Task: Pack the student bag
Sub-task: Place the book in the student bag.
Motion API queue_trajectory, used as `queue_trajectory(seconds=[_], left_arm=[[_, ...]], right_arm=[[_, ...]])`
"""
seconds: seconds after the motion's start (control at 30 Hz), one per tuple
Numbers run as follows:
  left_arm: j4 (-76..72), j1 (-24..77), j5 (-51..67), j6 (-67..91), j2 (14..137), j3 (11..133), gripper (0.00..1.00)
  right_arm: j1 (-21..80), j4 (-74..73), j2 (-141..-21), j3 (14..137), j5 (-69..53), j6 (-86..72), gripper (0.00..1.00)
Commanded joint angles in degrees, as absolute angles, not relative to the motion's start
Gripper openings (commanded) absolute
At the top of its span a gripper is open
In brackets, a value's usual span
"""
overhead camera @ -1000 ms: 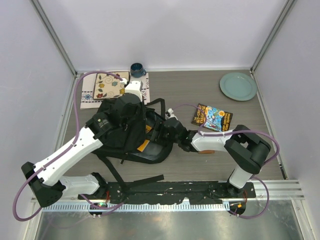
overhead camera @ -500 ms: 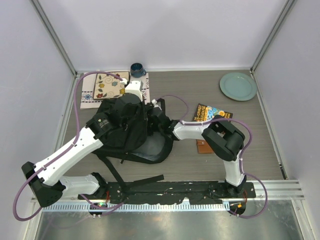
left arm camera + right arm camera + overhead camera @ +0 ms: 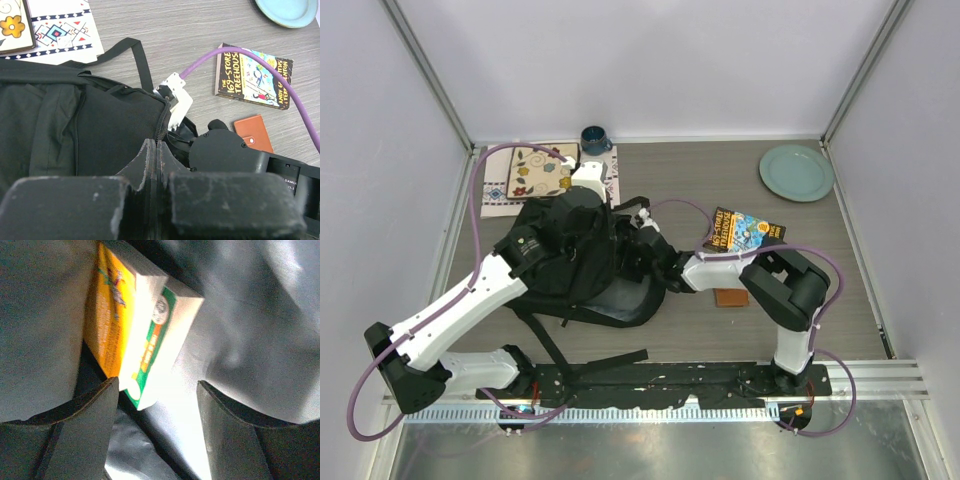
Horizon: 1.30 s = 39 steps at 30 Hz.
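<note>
My right gripper [image 3: 157, 390] reaches left, spread wide inside the student bag [image 3: 570, 250]; my left gripper [image 3: 156, 150] pinches its right-facing mouth.

The left gripper [image 3: 157, 150] pinches closed; the right gripper [image 3: 156, 386] gapes, arm stretched leftward.

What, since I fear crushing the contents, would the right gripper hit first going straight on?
Probably the yellow and green books, lying just ahead inside the student bag, between the open fingers of the right gripper; grey lining lies behind them. Depth is uncertain.
</note>
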<state>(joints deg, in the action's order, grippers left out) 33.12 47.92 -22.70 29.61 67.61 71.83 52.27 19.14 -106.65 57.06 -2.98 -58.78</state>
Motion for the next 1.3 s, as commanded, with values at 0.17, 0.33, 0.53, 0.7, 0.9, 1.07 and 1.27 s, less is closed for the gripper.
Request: queue_trajectory(seconds=[0.17,0.33,0.53,0.7,0.9,1.07,1.27], left_arm=[[27.07,47.99,-21.71,30.41,66.88,71.89,0.00],[26.02,47.99,-19.78,31.11,67.50,71.54,0.00],[25.31,47.99,-18.11,31.46,67.94,71.46,0.00],[24.78,48.08,-18.28,31.81,67.76,70.58,0.00],[25.14,47.90,-19.69,31.73,67.33,69.96,0.00],[25.05,47.90,-19.51,31.73,67.59,69.96,0.00],[24.08,47.90,-17.94,32.25,69.25,69.09,0.00]], right_arm=[[52.73,27.50,-108.36,56.94,-4.57,-59.85,0.69],[53.44,29.18,-114.69,65.73,-5.54,-60.46,0.68],[53.53,35.15,-116.21,66.90,-6.51,-62.32,0.66],[53.09,34.64,-110.67,58.72,-3.08,-60.39,0.66],[52.82,28.22,-97.93,48.17,6.39,-57.05,0.70],[52.38,16.03,-87.29,43.86,14.23,-52.92,0.73],[52.29,4.75,-75.52,39.04,23.01,-51.42,0.76]])
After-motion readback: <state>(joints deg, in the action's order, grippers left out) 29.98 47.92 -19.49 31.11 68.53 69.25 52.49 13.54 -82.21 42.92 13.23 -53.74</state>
